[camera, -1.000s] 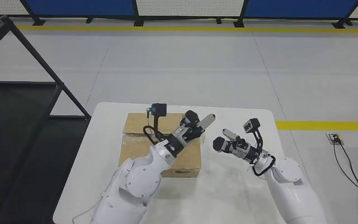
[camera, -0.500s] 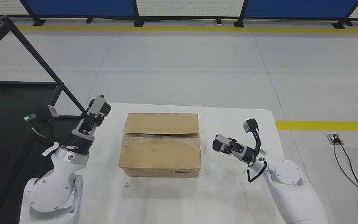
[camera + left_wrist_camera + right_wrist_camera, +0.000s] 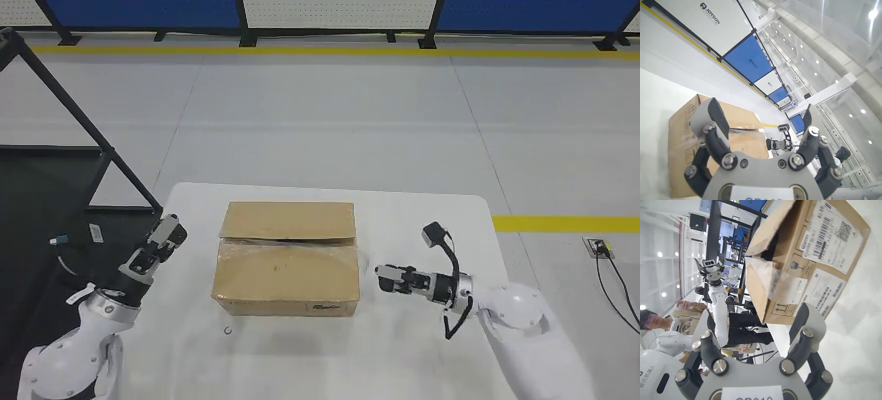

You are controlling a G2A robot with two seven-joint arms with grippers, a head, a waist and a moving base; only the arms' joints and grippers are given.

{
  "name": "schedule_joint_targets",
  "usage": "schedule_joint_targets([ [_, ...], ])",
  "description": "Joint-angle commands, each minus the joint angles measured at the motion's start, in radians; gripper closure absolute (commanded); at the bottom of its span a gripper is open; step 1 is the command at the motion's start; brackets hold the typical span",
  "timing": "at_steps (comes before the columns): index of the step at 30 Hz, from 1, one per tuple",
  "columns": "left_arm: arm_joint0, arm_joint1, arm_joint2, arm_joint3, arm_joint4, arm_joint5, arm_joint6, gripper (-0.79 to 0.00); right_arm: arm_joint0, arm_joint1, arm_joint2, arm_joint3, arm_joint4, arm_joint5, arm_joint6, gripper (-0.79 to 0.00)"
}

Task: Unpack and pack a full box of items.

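Top view: box (image 3: 288, 262) between both arms' fingers (image 3: 384, 273)

cardboard box (image 3: 288, 262): 1 | white table (image 3: 420, 225): 1 | grippers: 2, left gripper (image 3: 170, 226), right gripper (image 3: 382, 279) | small dark ring (image 3: 229, 331): 1

The box (image 3: 287, 262) sits mid-surface (image 3: 420, 215). The left end effector (image 3: 170, 227) is at its 9 o'clock, apart. The right end effector (image 3: 382, 279) is at 3 o'clock, near. A small ring (image 3: 229, 332) lies at 7 o'clock.

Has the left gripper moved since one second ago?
Yes. The left gripper went from above the cardboard box to its left side, near the table edge.
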Motion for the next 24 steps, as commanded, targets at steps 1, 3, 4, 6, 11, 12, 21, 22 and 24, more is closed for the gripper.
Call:
schedule_joint_targets([
  [1,-0.003,0.002,0.007,0.004,-0.001,-0.001,0.005,-0.785,0.014,-0.001,-0.015,0.027,-0.014,0.02,-0.003,-0.785],
  [3,-0.006,0.003,0.012,0.007,-0.002,-0.001,0.009,-0.785,0.034,-0.006,-0.039,0.058,-0.007,0.035,-0.008,-0.785],
  [4,-0.006,0.004,0.014,0.009,-0.002,-0.001,0.011,-0.785,0.045,-0.009,-0.053,0.076,0.001,0.036,-0.005,-0.785],
  [6,-0.009,0.007,0.018,0.01,-0.004,-0.001,0.013,-0.785,0.069,-0.016,-0.079,0.11,0.024,0.025,-0.001,-0.785],
  [11,-0.011,0.011,0.024,0.014,-0.009,-0.003,0.024,-0.785,0.12,-0.033,-0.124,0.184,0.098,-0.026,-0.007,-0.785],
  [12,-0.01,0.013,0.025,0.014,-0.007,-0.003,0.027,-0.785,0.131,-0.037,-0.131,0.204,0.123,-0.04,-0.009,-0.785],
  [21,0.003,0.021,0.024,0.008,-0.015,-0.005,0.051,-0.785,0.177,-0.048,-0.132,0.295,0.293,-0.154,0.079,-0.785],
  [22,0.004,0.022,0.024,0.009,-0.015,-0.005,0.052,-0.785,0.177,-0.048,-0.128,0.296,0.309,-0.162,0.094,-0.785],
  [24,0.005,0.024,0.027,0.01,-0.014,-0.006,0.055,-0.785,0.178,-0.046,-0.124,0.296,0.33,-0.17,0.119,-0.785],
])
